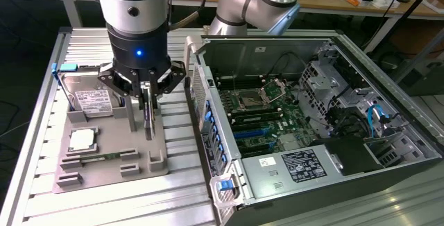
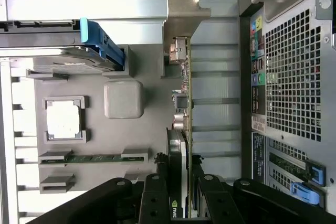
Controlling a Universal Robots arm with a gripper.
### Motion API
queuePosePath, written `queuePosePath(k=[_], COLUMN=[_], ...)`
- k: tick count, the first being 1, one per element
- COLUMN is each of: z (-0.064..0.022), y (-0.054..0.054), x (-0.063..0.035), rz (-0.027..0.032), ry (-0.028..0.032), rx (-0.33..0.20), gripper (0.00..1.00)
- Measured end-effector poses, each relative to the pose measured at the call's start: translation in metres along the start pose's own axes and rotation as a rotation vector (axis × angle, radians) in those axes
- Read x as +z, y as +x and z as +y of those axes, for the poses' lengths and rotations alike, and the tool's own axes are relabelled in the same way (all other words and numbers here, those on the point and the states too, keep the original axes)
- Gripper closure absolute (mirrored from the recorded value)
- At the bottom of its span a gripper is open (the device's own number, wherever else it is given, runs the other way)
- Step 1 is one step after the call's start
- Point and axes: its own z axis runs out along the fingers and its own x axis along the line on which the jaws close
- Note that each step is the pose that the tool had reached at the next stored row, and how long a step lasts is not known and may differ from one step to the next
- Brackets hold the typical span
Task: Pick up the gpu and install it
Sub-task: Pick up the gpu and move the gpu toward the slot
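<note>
Evidently the end effector [image 1: 147,95] is clamped on the gpu [image 1: 148,119], which stands on edge just beside the open computer case [image 1: 196,91], outside it, so pickup looks begun and installing remains.

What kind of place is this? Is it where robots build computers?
Probably a robotics lab or workshop. The gripper grips the gpu at a grey parts tray on a metal table, beside an open computer case, with cluttered workbenches behind.
</note>
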Motion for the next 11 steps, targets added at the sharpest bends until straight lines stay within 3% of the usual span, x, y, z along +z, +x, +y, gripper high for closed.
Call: queuePosePath(k=[11], z=[0.0008], y=[-0.001], x=[-0.0257], rz=[0.0008], ry=[0.0], rx=[0.0], gripper=[0.73])
